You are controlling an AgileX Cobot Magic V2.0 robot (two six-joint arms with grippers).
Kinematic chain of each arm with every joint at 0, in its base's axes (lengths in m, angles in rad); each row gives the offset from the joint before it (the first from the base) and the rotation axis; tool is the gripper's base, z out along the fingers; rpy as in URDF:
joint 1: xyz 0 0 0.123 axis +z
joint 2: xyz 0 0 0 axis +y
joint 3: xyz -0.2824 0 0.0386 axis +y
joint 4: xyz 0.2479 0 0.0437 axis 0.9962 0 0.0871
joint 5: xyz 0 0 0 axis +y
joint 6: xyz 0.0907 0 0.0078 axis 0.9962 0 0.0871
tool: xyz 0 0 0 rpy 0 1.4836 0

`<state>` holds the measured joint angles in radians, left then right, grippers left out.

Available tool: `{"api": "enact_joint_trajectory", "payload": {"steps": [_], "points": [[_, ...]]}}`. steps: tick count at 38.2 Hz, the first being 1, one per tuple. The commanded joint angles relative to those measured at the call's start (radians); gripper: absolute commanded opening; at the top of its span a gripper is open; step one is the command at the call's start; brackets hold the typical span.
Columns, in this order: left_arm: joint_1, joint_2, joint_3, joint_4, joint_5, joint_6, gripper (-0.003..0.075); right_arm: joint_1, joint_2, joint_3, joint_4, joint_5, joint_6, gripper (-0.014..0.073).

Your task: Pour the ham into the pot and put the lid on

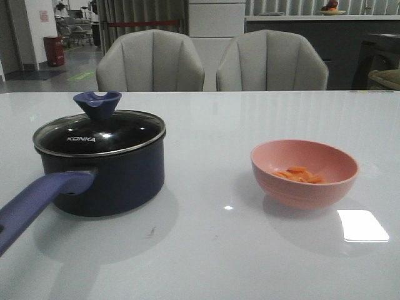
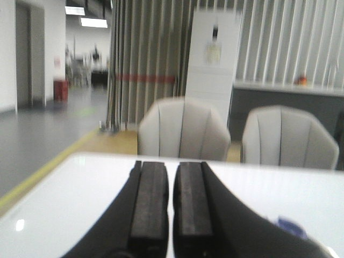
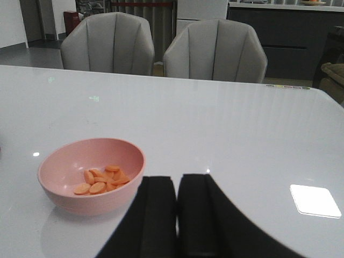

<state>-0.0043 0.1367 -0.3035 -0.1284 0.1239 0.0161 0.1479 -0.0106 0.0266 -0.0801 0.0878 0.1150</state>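
The dark navy pot [image 1: 109, 178] stands on the table's left side, its purple-blue handle [image 1: 34, 200] pointing toward the near left. The glass lid [image 1: 99, 132] with its blue knob [image 1: 97, 104] rests on the pot. To the right sits a pink bowl [image 1: 304, 172] [image 3: 91, 174] holding a small heap of orange ham slices [image 1: 300, 174] [image 3: 102, 179]. In its wrist view my right gripper [image 3: 177, 185] is shut and empty, just beside the bowl. My left gripper [image 2: 172, 172] is shut and empty above bare table; a blue scrap, perhaps the knob [image 2: 290, 226], shows at its side. Neither gripper appears in the front view.
The white glossy table [image 1: 212, 250] carries a bright light reflection [image 1: 362, 225] near the bowl. Two grey chairs [image 1: 150, 62] [image 1: 272, 61] stand behind the far edge.
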Motion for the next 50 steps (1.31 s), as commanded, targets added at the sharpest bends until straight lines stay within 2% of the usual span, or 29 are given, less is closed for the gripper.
{"api": "enact_joint_trajectory", "payload": {"steps": [1,3,25,29,37,39,44,50], "points": [[-0.006,0.096,-0.101,-0.005,0.107,-0.002,0.0132,0.002,-0.018,-0.005,-0.017,-0.077,-0.007,0.0169],[-0.006,0.129,-0.118,-0.005,0.149,-0.002,0.0132,0.002,-0.020,-0.005,-0.017,-0.077,-0.007,0.0169],[-0.006,0.285,-0.122,-0.006,0.148,-0.002,0.0148,-0.002,-0.020,-0.005,-0.017,-0.077,-0.007,0.0169],[-0.006,0.303,-0.141,-0.006,0.180,-0.002,0.0226,-0.002,-0.020,-0.005,-0.017,-0.077,-0.007,0.0169],[-0.006,0.335,-0.200,-0.006,0.249,-0.002,0.0522,-0.002,-0.020,-0.005,-0.017,-0.077,-0.007,0.0169],[-0.006,0.347,-0.213,-0.006,0.265,-0.002,0.0567,-0.002,-0.020,-0.005,-0.017,-0.077,-0.007,0.0169],[-0.025,0.405,-0.264,-0.006,0.323,-0.002,0.0592,-0.002,-0.020,-0.005,-0.017,-0.077,-0.007,0.0169],[-0.105,0.539,-0.386,0.015,0.426,-0.002,0.0592,-0.002,-0.020,-0.005,-0.017,-0.077,-0.007,0.0169]]}}
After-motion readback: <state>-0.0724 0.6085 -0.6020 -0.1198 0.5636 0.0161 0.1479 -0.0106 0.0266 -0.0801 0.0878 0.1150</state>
